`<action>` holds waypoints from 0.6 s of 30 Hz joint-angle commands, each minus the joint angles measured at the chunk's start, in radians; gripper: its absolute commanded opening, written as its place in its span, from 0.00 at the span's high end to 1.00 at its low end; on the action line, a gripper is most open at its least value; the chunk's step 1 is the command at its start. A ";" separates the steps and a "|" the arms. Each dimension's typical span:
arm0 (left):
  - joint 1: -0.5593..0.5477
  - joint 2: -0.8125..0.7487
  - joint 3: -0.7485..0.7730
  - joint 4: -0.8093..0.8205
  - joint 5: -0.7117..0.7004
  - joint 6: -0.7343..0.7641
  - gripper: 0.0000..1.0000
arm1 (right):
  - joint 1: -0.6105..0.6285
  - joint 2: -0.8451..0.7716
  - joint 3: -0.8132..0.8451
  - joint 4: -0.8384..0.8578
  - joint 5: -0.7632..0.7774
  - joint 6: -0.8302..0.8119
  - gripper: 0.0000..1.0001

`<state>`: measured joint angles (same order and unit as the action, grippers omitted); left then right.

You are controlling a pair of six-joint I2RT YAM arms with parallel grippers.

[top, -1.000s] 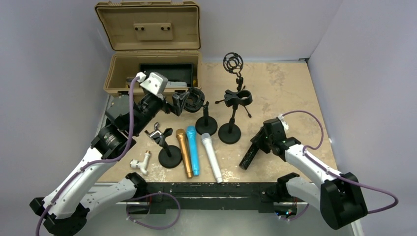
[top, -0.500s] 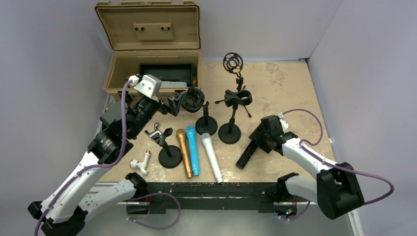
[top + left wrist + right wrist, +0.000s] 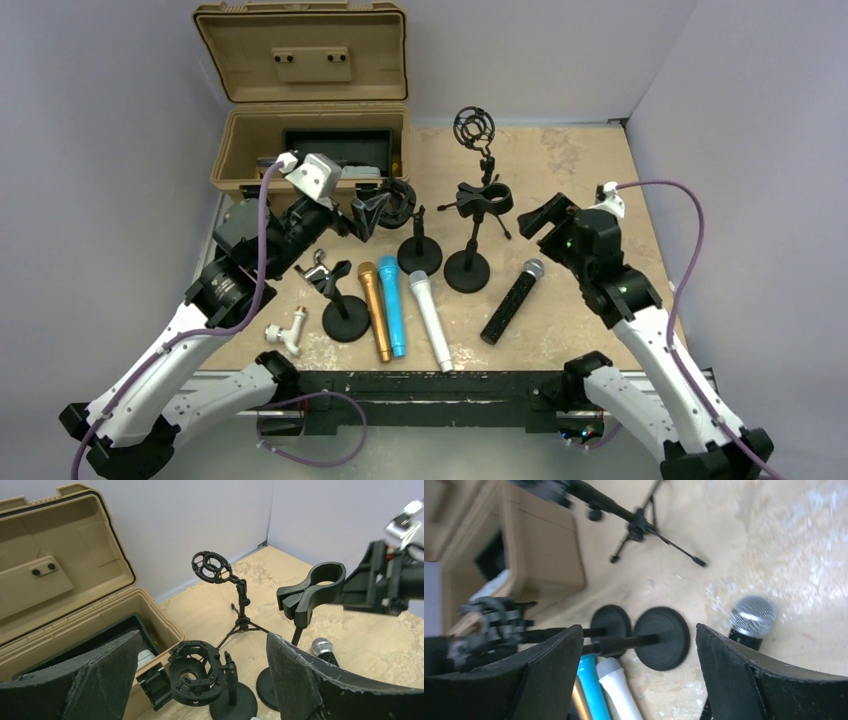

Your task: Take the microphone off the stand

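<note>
The black microphone with a silver mesh head lies flat on the table, right of the round-base stand. The stand's black clip holds nothing. My right gripper hangs open above and behind the microphone, not touching it; in the right wrist view table, stand bases and the blue and white microphones show between its fingers. My left gripper is open beside a second stand's shock mount, which sits beyond its fingertips without contact.
Gold, blue and white microphones lie side by side in front. A small stand with a metal clip, a tripod with a ring mount, an open tan case and a white fitting are also here.
My right gripper opened and let go of the black microphone, which now lies on the table, then lifted up and back to the right. The left arm barely shifted.
</note>
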<state>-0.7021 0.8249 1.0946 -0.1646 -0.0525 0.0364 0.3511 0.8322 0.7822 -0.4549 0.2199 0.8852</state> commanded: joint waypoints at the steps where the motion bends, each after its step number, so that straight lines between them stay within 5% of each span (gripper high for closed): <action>1: -0.012 0.011 0.011 0.025 0.026 -0.021 0.07 | -0.003 -0.144 0.079 0.032 -0.036 -0.174 0.19; 11: -0.034 0.032 0.013 0.015 0.022 -0.009 0.08 | -0.002 -0.293 0.068 0.329 -0.512 -0.402 0.07; 18: -0.053 0.038 0.008 0.015 0.000 0.012 0.09 | -0.002 -0.184 0.100 0.405 -0.561 -0.371 0.01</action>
<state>-0.7418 0.8639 1.0946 -0.1669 -0.0406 0.0380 0.3515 0.6052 0.8459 -0.1432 -0.2607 0.5266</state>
